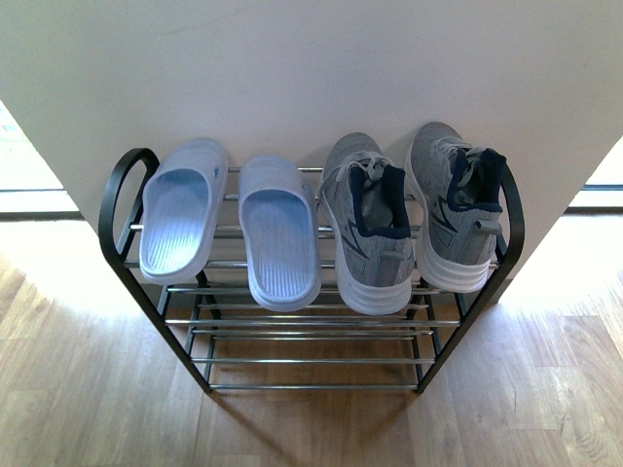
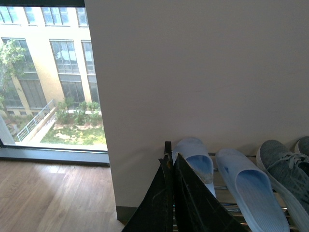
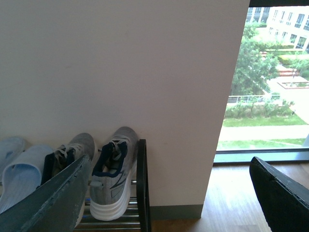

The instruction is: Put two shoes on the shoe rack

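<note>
The left gripper has its jaws pressed nearly together, empty, with the pale blue rubber slides just beyond them on the chrome-barred black shoe rack. The right gripper has jaws spread wide, the grey knit sneakers between and beyond them.

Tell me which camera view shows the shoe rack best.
The front view: the whole shoe rack shows, both side frames and every tier. The left wrist view catches only some top bars under the shoes; the right wrist view shows one black side post and a few bar ends.
</note>
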{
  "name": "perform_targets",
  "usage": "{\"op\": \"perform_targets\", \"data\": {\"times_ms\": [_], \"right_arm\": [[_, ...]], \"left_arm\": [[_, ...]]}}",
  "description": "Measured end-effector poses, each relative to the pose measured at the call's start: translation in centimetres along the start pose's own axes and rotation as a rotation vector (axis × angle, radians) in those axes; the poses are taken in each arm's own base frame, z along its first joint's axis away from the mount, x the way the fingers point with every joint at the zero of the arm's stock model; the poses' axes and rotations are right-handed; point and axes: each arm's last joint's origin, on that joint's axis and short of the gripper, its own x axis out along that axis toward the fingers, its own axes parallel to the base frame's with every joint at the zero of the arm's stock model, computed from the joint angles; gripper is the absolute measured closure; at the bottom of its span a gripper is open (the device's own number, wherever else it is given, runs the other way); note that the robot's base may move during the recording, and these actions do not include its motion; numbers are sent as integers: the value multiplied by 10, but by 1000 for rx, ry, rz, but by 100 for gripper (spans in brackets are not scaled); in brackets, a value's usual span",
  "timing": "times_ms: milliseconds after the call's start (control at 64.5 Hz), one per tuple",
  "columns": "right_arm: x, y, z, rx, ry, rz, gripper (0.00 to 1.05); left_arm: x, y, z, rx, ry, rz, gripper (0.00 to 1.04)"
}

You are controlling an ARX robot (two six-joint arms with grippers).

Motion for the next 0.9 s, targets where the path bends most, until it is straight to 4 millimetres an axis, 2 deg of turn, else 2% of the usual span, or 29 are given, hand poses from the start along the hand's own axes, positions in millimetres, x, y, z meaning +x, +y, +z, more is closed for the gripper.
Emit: {"op": "perform_targets", "data": {"times_ms": [186, 388, 481, 667, 760, 791, 899], "right_arm": [[0, 0, 0, 0, 0, 0, 9], [0, 0, 0, 0, 0, 1, 9], [0, 0, 0, 0, 0, 0, 9], [0, 0, 0, 0, 0, 0, 9], [0, 0, 0, 0, 0, 0, 9], [0, 0, 0, 0, 0, 0, 9], [0, 0, 0, 0, 0, 0, 9]], "left_arm": [[-11, 0, -3, 0, 15, 0, 104], [-11, 0, -4, 0, 18, 1, 101], [-11, 0, -4, 0, 18, 1, 82], [-11, 0, -4, 0, 18, 1, 32], [-11, 0, -4, 0, 18, 1, 11], [-11, 0, -4, 2, 18, 1, 8], [-11, 0, -4, 2, 18, 1, 9]]}}
